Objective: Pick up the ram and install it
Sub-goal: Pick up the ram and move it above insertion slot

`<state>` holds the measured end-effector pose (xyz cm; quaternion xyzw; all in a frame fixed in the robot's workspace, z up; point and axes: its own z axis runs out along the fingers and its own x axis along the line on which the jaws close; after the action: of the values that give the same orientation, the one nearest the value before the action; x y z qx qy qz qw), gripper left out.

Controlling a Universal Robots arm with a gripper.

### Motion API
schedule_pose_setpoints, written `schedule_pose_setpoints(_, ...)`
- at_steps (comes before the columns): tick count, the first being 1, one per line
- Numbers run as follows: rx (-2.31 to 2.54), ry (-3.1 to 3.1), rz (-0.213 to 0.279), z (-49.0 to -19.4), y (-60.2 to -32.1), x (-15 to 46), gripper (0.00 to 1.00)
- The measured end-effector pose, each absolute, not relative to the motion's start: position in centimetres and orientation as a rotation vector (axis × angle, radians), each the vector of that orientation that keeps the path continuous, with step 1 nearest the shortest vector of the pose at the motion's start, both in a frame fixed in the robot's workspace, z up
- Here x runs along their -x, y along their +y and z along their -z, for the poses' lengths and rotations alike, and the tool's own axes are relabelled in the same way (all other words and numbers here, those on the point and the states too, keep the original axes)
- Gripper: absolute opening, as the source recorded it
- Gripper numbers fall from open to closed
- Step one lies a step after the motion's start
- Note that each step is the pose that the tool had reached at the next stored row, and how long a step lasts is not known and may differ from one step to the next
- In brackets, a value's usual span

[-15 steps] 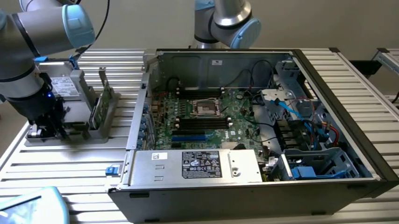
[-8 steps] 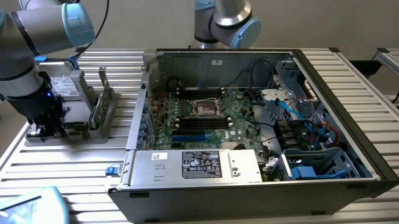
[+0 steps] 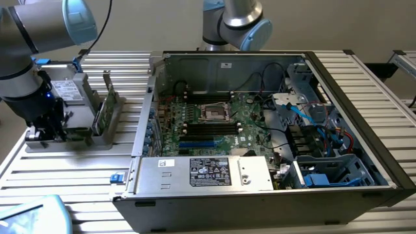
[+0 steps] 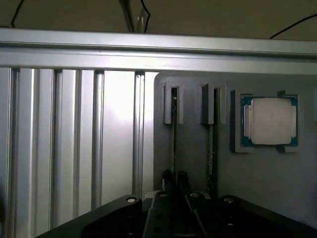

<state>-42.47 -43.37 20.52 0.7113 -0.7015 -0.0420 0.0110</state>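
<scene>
The ram (image 4: 174, 139) stands on edge in a slot of the grey holder (image 4: 193, 158), seen as a thin dark line. My gripper (image 4: 175, 181) is down around the middle of the stick. Its two narrow fingers (image 4: 167, 181) are close together, one on each side of the ram's edge. In the exterior view my gripper (image 3: 47, 131) is low over the holder (image 3: 85, 139) at the exterior view's left. The open computer case (image 3: 364, 122) lies in the middle, its black memory slots (image 3: 211, 127) on the green motherboard beside the processor socket (image 3: 215, 112).
A second green board (image 4: 212, 148) stands in the neighbouring slot, close beside the ram. A square silver processor chip (image 4: 270, 121) lies flat in a recess of the holder. Green cards (image 3: 99, 117) stand upright in the holder. A second robot arm (image 3: 237, 22) rises behind the case.
</scene>
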Motion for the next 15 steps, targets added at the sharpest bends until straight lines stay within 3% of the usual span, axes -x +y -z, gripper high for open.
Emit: schedule_pose_setpoints(15,-2.215,-2.184,0.140,-23.8,-43.4,42.4,0.14)
